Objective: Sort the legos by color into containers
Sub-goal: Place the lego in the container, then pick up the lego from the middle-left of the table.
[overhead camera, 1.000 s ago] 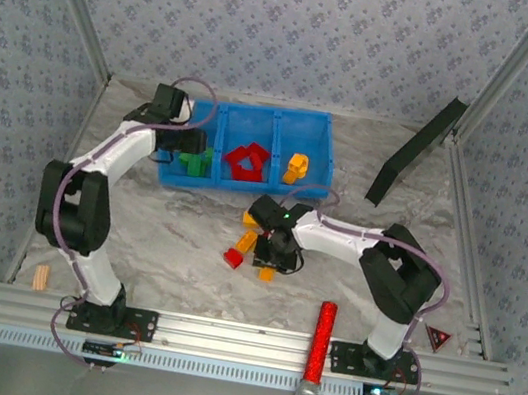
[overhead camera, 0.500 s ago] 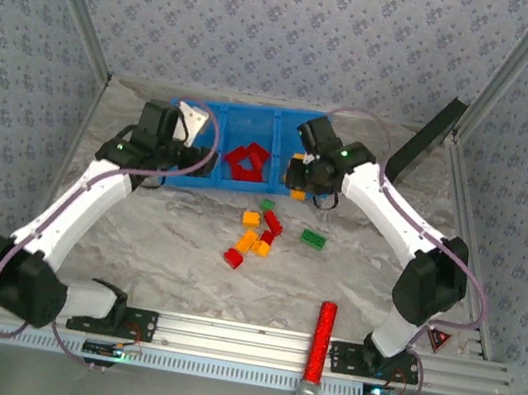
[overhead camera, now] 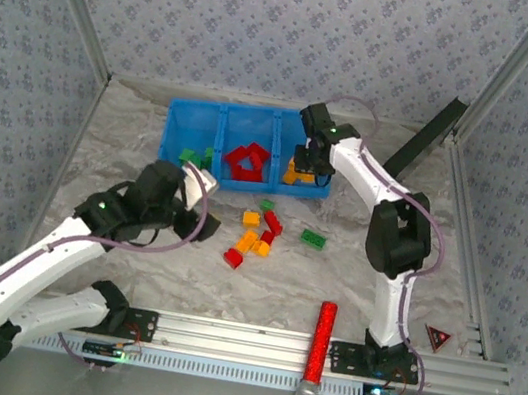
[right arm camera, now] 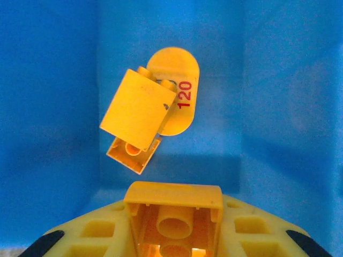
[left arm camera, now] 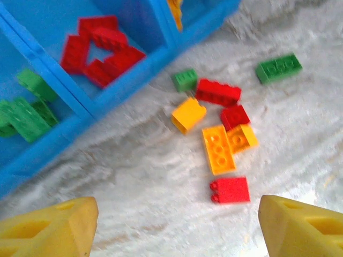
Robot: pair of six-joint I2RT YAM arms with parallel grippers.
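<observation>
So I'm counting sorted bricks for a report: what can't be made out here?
- Green bricks, left wrist view: blurred, cut off by the left edge.
- Orange-yellow bricks in the tray's right compartment, top view: partly under the right gripper, count unclear.
- Held yellow brick, right wrist view: lower part hidden between the fingers.

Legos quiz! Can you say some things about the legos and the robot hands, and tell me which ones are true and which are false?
1. Some red legos are in the middle compartment of the blue tray. True.
2. The left gripper holds a green lego. False: its jaws are open and empty, above the table.
3. The right gripper grips an orange-yellow lego over the tray. True.
4. Every lego is in the tray. False: several loose legos lie on the table.
</observation>
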